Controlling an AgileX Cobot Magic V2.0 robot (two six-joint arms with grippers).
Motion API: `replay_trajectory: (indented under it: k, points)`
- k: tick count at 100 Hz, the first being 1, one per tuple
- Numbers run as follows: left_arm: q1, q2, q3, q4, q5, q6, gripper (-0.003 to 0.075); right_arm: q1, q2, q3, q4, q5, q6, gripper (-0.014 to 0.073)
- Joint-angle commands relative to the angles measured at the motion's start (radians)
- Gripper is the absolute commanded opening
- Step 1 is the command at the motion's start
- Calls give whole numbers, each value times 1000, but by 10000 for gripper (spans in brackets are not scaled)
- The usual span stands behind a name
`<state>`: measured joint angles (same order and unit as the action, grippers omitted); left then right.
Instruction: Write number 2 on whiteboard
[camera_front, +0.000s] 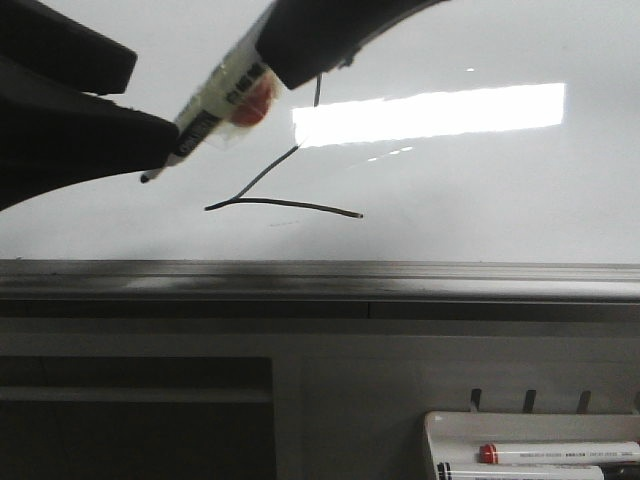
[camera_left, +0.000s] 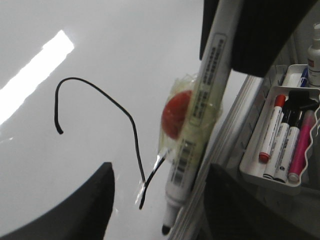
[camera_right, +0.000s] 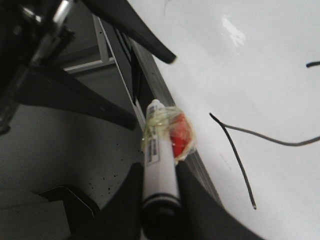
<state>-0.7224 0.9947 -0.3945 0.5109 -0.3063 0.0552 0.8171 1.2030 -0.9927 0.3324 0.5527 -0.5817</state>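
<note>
a: which step is this?

b: the writing looks done, or close to it. the number 2 (camera_front: 285, 190) is on the whiteboard (camera_front: 480, 210), left of the bright reflection: hooked top, diagonal, and a long base line running right. the hook is partly hidden in the front view but shows whole in the left wrist view.

a: who has the pen?

b: the right gripper (camera_right: 160, 200). its fingers (camera_right: 129, 197) are pinched on the barrel of the marker (camera_front: 215, 105), the one with tape and a red blob around it. the tip points down-left, between the left gripper's open fingers, well out in front of the board.

a: and the left gripper (camera_front: 150, 105)?

b: its fingers are spread, hovering near the marker tip and holding nothing.

a: next move?

b: my guess: close the left gripper on the tip end of the marker.
</note>
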Motion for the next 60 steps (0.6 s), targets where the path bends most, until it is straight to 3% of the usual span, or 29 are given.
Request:
replay_trajectory:
  k: [1, 30, 40, 60]
  points:
    - [-10, 17, -48, -12, -98, -6, 365, 4, -18, -50, 0, -47, -2, -60]
    - [-10, 45, -57, -12, -68, -4, 345, 4, -18, -54, 6, -39, -2, -60]
    - [-10, 45, -57, -12, -57, -4, 270, 4, -18, -54, 6, -41, -2, -60]
    - [-10, 45, -57, -12, -44, -4, 48, 4, -18, -54, 10, -43, -2, -60]
